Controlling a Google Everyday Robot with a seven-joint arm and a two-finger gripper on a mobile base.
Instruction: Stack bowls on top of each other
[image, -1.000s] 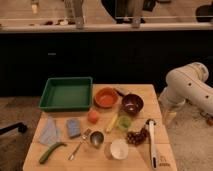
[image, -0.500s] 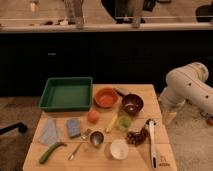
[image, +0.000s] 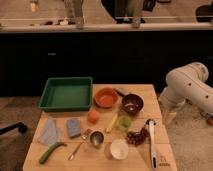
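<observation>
- Wooden table (image: 150, 90) in the foreground, cluttered.
- Orange bowl (image: 106, 97) at the far side of the table, just right of the green tray (image: 66, 93), upright.
- Maroon bowl (image: 132, 104) just right of the orange one and a little nearer; rims close, whether touching cannot be told. Not stacked.
- Gripper (image: 172, 118) off the table's right edge, hanging low under the white arm (image: 187, 85), apart from both bowls; spread wide, nothing held.
- Green cup (image: 124, 123) in front of the maroon bowl, a yellow piece (image: 112, 122) beside it on the left.
- Orange ball (image: 93, 116) in front of the orange bowl.
- Grapes (image: 136, 136) and white cup (image: 119, 148) nearer the front edge.
- White tool (image: 151, 142) lengthwise along the right side.
- Metal cup (image: 95, 138) and spoon (image: 77, 149) near the front middle.
- Blue cloth (image: 50, 132), sponge (image: 73, 127) and green pod (image: 51, 152) at front left.
</observation>
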